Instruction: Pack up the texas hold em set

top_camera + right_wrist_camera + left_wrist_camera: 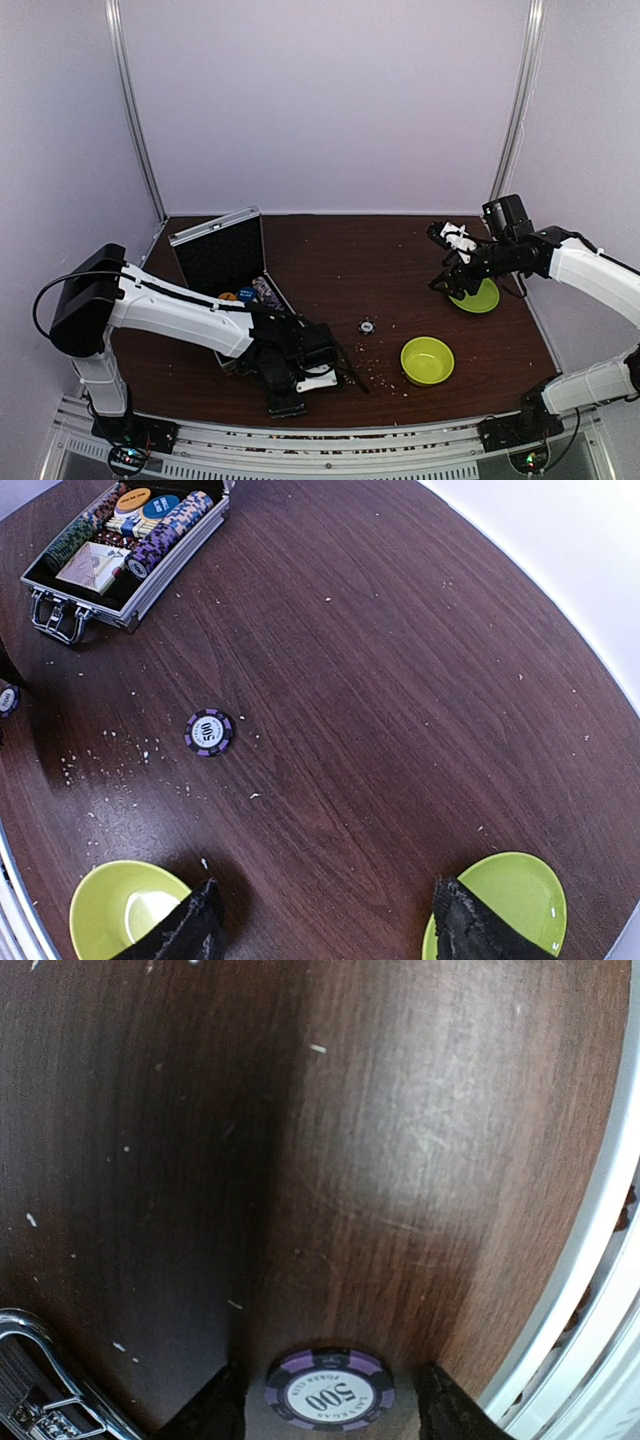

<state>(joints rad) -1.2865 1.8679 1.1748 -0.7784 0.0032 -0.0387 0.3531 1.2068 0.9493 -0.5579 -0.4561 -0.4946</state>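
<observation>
The silver case [222,252] stands open at the table's left, lid up. In the right wrist view the case [60,605] holds rows of striped chips [172,528], an orange button [132,498], a blue button [160,506] and a card deck [92,566]. A purple 500 chip [329,1392] lies flat on the wood between the fingers of my left gripper [330,1410]. That gripper is open, with a gap on each side of the chip. A second purple chip [367,326] lies mid-table. My right gripper [325,935] hangs open and empty above the table, over the gap between bowl and plate.
A lime-green bowl [427,360] sits front right and a lime-green plate [480,297] lies under the right arm. Pale crumbs dot the wood near the loose chip. The case handle [30,1380] is just left of my left gripper, and the table's metal front rail [580,1290] runs close on its right.
</observation>
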